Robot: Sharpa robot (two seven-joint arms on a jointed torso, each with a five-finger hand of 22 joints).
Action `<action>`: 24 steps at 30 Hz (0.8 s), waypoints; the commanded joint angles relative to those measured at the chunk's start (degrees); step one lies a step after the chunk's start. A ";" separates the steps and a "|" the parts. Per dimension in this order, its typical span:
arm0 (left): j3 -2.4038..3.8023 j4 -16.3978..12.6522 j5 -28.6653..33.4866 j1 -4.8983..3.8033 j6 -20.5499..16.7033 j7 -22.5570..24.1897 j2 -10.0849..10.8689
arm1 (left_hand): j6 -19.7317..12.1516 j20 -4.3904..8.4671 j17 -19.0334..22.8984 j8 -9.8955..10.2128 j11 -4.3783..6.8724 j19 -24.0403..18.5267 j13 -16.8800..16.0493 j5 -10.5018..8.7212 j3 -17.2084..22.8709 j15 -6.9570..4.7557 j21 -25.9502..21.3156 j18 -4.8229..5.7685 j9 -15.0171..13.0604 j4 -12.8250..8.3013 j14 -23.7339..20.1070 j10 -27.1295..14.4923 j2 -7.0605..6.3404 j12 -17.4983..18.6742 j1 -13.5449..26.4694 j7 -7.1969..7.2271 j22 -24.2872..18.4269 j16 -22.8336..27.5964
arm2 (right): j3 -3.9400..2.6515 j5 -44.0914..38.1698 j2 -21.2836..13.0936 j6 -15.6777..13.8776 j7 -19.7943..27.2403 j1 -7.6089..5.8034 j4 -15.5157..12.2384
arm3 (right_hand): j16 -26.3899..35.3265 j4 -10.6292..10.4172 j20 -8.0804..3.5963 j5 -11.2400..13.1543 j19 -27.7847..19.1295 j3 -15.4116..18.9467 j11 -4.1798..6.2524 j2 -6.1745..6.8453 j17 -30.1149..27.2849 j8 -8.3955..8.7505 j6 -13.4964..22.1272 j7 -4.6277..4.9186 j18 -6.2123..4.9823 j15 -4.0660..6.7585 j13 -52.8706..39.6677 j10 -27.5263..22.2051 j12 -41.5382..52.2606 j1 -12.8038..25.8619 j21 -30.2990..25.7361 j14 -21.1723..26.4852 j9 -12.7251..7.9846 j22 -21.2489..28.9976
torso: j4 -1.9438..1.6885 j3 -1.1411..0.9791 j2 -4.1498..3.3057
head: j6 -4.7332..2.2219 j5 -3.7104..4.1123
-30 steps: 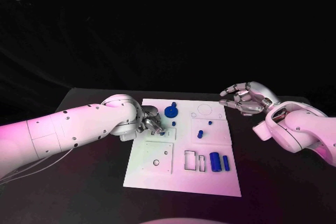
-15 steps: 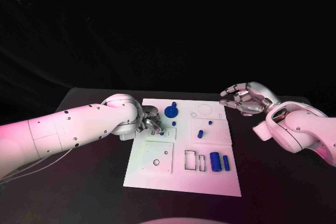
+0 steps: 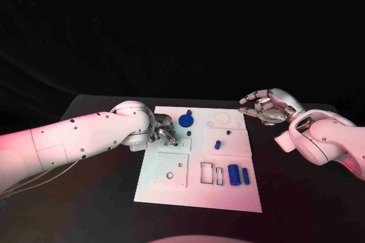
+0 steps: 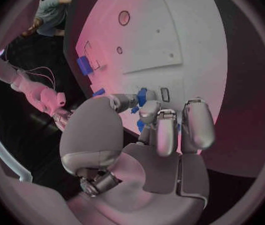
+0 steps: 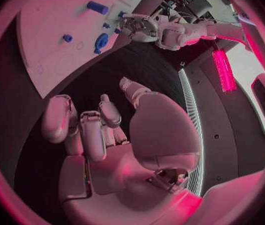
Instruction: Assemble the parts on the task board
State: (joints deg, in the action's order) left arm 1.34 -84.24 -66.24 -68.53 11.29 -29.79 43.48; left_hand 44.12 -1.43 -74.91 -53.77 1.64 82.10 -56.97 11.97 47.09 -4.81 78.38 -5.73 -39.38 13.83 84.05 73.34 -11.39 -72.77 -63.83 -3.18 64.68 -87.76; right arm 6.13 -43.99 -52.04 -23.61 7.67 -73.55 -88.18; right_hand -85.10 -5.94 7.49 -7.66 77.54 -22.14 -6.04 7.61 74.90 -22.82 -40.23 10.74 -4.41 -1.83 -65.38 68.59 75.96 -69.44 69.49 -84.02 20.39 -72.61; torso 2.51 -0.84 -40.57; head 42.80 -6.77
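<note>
White task board [image 3: 199,193] lies mid black table [image 3: 91,211]. Left hand [image 3: 164,133] over board's left edge, fingers curled at small blue part [image 4: 146,96]; real grip cannot tell. Right hand [image 3: 265,109] beyond board's far right corner, above table, fingers apart, holding nothing. Blue cylinders [image 3: 234,175] lie near board's right side.

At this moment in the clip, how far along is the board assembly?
Early to midway, it seems. A round blue part and a small blue peg already stand on the task board. The left hand is working at the board's left edge by a small blue piece; whether it holds it is unclear. Two blue cylinders lie loose, and the right hand hovers empty.
</note>
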 commanded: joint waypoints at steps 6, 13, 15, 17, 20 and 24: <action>-0.05 -0.23 -0.57 0.13 1.36 -0.11 -0.09 | 1.15 0.57 -11.80 -0.64 0.26 -0.04 -1.02 -0.21 7.63 -0.52 0.45 1.09 -0.15 -8.16 5.13 1.18 1.28 -0.92 1.73 0.95 0.34 -0.66 | 0.01 -0.29 0.00 0.73 0.19 0.09 0.03 | 0.39 -0.37 -0.20 -0.46 -0.40 0.24 0.21 -0.06 2.36 -0.38 -0.31 -0.06 -0.87 0.48 0.02 0.11 -0.09 0.42 -0.39 -2.87 0.00 0.11 | 0.03 0.01 0.03 | 0.09 -0.05; -0.05 -0.22 -0.49 0.15 1.36 -0.08 -0.09 | 1.67 0.65 -12.23 -0.80 0.44 0.09 -1.67 -0.27 7.12 -0.65 0.58 1.15 -0.07 -7.75 5.24 1.70 1.60 -1.29 2.73 1.18 0.67 -0.88 | 0.01 -0.28 -0.01 0.72 0.18 0.15 0.08 | 0.39 -0.37 -0.20 -0.46 -0.40 0.24 0.21 -0.06 2.36 -0.38 -0.31 -0.06 -0.87 0.48 0.02 0.11 -0.09 0.42 -0.39 -2.87 0.00 0.11 | 0.01 0.00 0.00 | 0.12 -0.04; -0.05 -0.20 -0.44 0.16 1.30 -0.07 -0.09 | 1.72 0.66 -12.25 -0.81 0.46 0.08 -1.78 -0.27 7.04 -0.66 0.56 1.14 -0.05 -7.67 5.24 1.77 1.65 -1.34 2.89 1.20 0.62 -0.89 | 0.01 -0.28 0.01 0.73 0.18 0.17 0.09 | 0.38 -0.43 -0.20 -0.57 -0.39 0.27 0.22 -0.08 2.37 -0.40 -0.30 -0.06 -0.86 0.49 0.04 0.10 -0.11 0.43 -0.39 -2.87 -0.01 0.11 | 0.01 -0.01 0.01 | 0.12 -0.04; -0.05 -0.16 -0.40 0.16 1.23 -0.07 -0.09 | 1.79 0.69 -12.23 -0.82 0.49 0.08 -1.76 -0.29 6.90 -0.69 0.55 1.14 -0.02 -7.54 5.24 1.80 1.69 -1.33 3.15 1.24 0.61 -0.89 | 0.01 -0.27 0.01 0.73 0.16 0.19 0.10 | 0.38 -0.43 -0.20 -0.57 -0.39 0.27 0.22 -0.08 2.37 -0.40 -0.30 -0.06 -0.86 0.49 0.04 0.10 -0.11 0.43 -0.39 -2.87 -0.01 0.11 | 0.00 0.00 0.02 | 0.12 -0.04; -0.05 -0.07 -0.35 0.16 1.16 -0.06 -0.08 | 1.87 0.71 -12.28 -0.81 0.52 0.08 -1.77 -0.29 6.78 -0.72 0.54 1.14 0.02 -7.38 5.25 1.82 1.78 -1.33 3.45 1.28 0.60 -0.91 | 0.01 -0.22 -0.04 0.71 0.14 0.25 0.06 | 0.38 -0.43 -0.20 -0.57 -0.39 0.27 0.22 -0.08 2.37 -0.40 -0.30 -0.06 -0.86 0.49 0.04 0.10 -0.11 0.43 -0.39 -2.87 -0.01 0.11 | -0.03 0.01 0.02 | 0.22 -0.05; -0.05 0.06 -0.19 0.17 1.08 -0.06 -0.05 | 2.09 0.76 -12.48 -0.79 0.60 0.17 -2.10 -0.29 6.51 -0.78 0.63 1.18 0.13 -7.00 5.29 2.04 2.00 -1.48 4.15 1.37 0.84 -1.01 | 0.01 -0.15 -0.10 0.69 0.10 0.33 0.11 | 0.38 -0.43 -0.20 -0.57 -0.39 0.27 0.22 -0.08 2.37 -0.40 -0.30 -0.06 -0.86 0.49 0.04 0.10 -0.11 0.43 -0.39 -2.87 -0.01 0.11 | 0.01 0.02 0.03 | 0.17 -0.06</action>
State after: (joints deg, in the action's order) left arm 1.34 -84.22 -66.48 -68.46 11.52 -29.77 43.50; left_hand 44.19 -1.02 -74.90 -54.23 2.35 82.10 -59.06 11.96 46.94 -5.22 78.62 -5.74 -39.30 13.66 84.04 75.07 -9.42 -73.95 -60.05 -3.26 65.45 -88.51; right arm 6.14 -43.97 -52.13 -23.61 7.67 -73.27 -88.07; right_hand -85.10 -6.18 7.28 -7.97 77.33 -21.90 -6.04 7.62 74.94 -23.04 -40.22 10.74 -4.41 -1.84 -65.38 68.59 75.96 -69.44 69.50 -84.02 20.39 -72.55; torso 2.50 -0.83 -40.56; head 43.01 -6.83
